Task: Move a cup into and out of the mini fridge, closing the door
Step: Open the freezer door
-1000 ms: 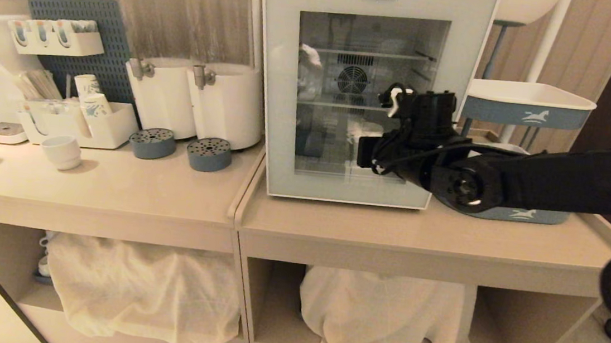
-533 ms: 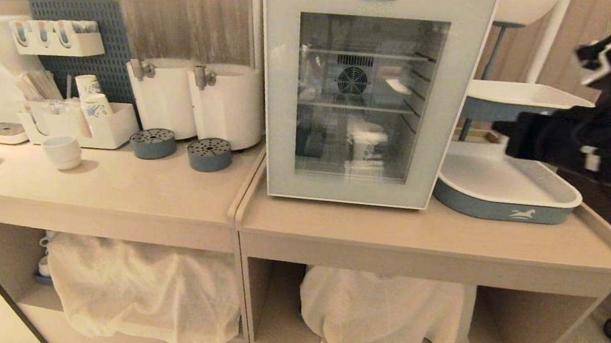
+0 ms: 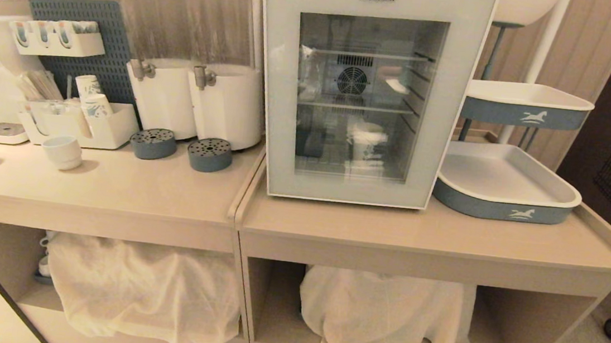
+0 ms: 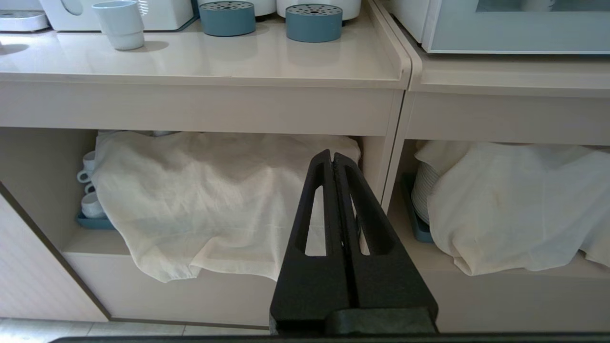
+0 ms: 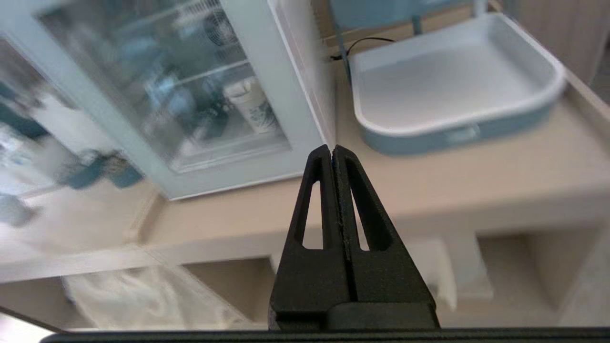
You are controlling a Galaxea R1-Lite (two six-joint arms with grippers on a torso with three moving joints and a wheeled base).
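Head view: cup (image 3: 367, 144) was seen inside mini fridge (image 3: 369, 88) behind closed door (image 3: 285, 91). Right gripper (image 5: 332, 151) was held clear, well apart, jaws pressed together, empty; left gripper (image 4: 332, 156) likewise.

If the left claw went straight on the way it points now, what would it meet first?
Probably the rumpled white cloth draped over the lower shelf of the beige counter: the shut left claw aims at its right edge, though depth is unclear.
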